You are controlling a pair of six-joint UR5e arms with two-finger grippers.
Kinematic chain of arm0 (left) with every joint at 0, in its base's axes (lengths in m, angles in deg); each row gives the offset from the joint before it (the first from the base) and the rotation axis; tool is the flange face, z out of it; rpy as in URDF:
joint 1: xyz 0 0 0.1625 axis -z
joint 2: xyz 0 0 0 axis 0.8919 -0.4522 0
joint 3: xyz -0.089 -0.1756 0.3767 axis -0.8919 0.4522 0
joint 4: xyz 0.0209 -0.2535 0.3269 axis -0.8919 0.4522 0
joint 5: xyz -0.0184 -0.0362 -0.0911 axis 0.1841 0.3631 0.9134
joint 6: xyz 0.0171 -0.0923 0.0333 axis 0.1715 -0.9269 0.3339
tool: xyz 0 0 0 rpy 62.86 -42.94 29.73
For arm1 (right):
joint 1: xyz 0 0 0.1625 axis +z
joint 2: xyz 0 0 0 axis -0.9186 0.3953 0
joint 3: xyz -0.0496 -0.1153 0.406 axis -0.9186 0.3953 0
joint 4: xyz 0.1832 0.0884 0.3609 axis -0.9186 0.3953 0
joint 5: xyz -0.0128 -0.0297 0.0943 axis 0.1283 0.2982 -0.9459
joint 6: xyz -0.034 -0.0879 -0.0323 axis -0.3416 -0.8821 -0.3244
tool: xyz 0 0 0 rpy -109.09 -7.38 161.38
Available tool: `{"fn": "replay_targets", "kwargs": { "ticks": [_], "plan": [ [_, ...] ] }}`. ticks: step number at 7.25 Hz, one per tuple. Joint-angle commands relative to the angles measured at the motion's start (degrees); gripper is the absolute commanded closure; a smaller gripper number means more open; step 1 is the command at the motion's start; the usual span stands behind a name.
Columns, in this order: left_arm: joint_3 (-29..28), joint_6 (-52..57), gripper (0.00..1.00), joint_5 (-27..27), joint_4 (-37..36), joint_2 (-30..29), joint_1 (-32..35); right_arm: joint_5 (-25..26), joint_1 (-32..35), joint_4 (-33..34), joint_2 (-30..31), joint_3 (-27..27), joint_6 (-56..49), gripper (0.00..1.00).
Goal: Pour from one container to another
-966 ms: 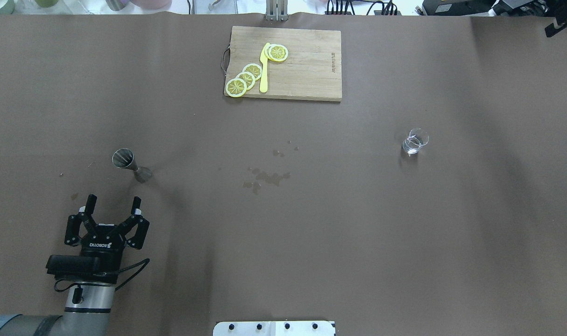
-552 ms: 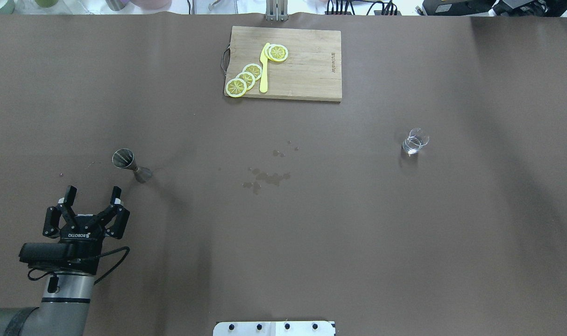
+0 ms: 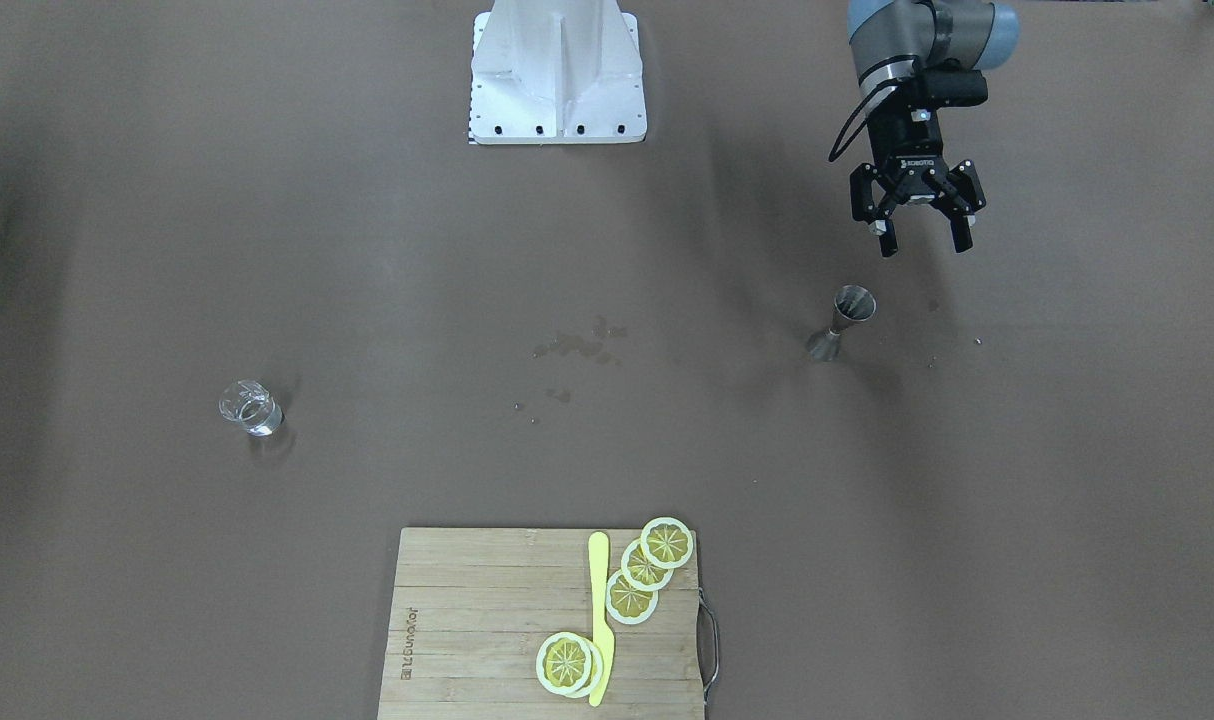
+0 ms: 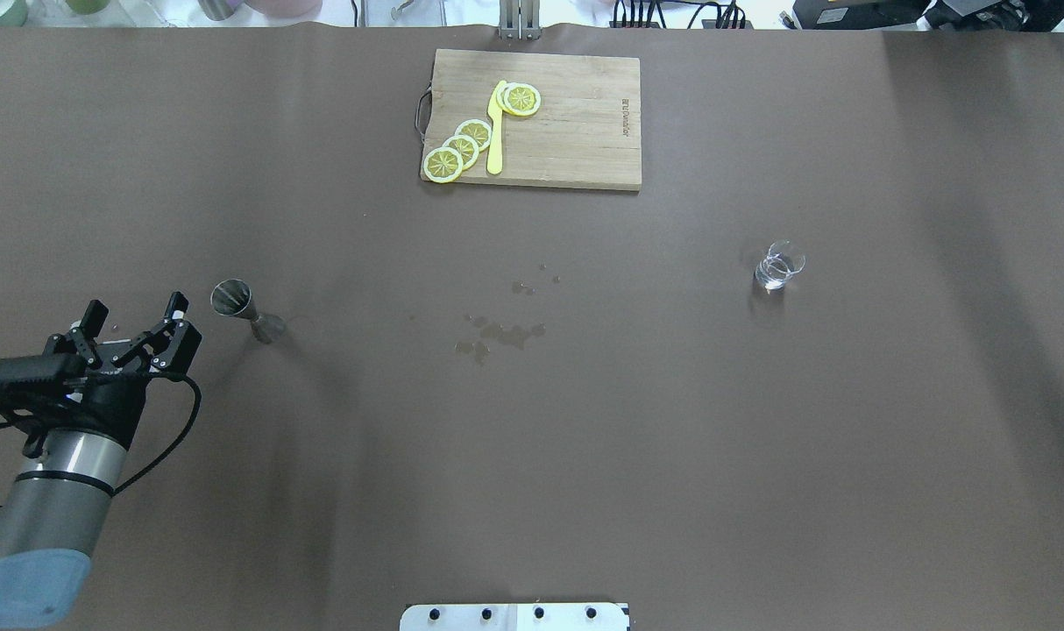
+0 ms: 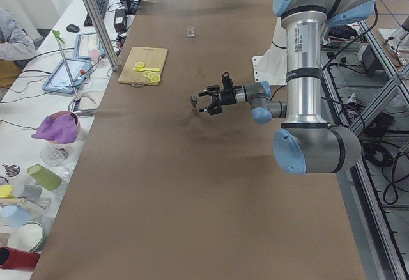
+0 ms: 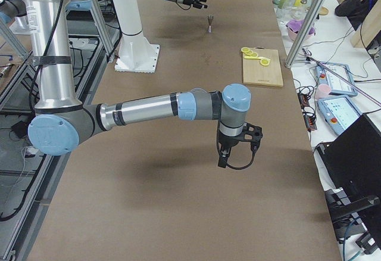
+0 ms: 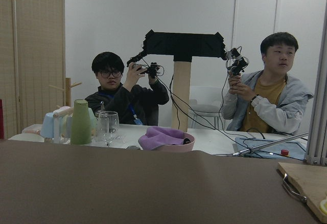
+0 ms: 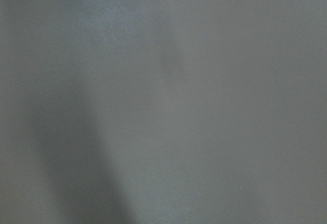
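Note:
A steel jigger (image 4: 236, 301) (image 3: 849, 312) stands upright on the brown table, left of centre in the overhead view. My left gripper (image 4: 138, 307) (image 3: 925, 246) hovers open beside it, on its left and a short gap away, with nothing between the fingers. A small clear glass (image 4: 779, 265) (image 3: 248, 408) with a little liquid stands far off on the right half. My right gripper (image 6: 237, 152) shows only in the exterior right view, pointing down above bare table; it is open. Its wrist view shows only brown cloth.
A wooden cutting board (image 4: 576, 123) with lemon slices (image 4: 460, 149) and a yellow knife (image 4: 495, 131) lies at the far middle. Wet spots (image 4: 501, 333) mark the cloth at the centre. The robot's white base (image 3: 557, 70) sits at the near edge.
My left arm has swung left and forward from the near edge, so its gripper now sits level with the jigger. It stays open. The jigger and glass have not moved.

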Motion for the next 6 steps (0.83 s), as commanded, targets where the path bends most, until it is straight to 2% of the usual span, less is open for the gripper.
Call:
{"fn": "replay_targets", "kwargs": {
  "ticks": [1, 2, 3, 4, 6],
  "plan": [
    [-2.1, 40.7, 0.02, 37.3, 32.5, -0.1, 18.0, -1.6, 0.0, -3.4, 0.9, 2.4, 0.4, 0.00],
    [-2.2, 41.3, 0.02, 39.5, 32.4, -0.1, 20.1, -1.6, 0.0, -3.5, 1.6, 2.5, 0.3, 0.00],
    [-2.6, 41.3, 0.02, 44.3, 30.3, 0.0, 22.8, -1.6, 0.0, -3.5, 1.9, 2.4, 0.3, 0.00],
    [-3.4, 41.2, 0.02, 52.2, 26.0, -0.1, 28.1, -1.6, 0.0, -3.5, 1.9, 2.4, 0.3, 0.00],
    [-7.9, 41.7, 0.02, 68.2, 24.7, -0.8, 39.2, -1.4, 0.1, -3.6, 2.1, 1.6, -0.3, 0.00]
  ]
}}
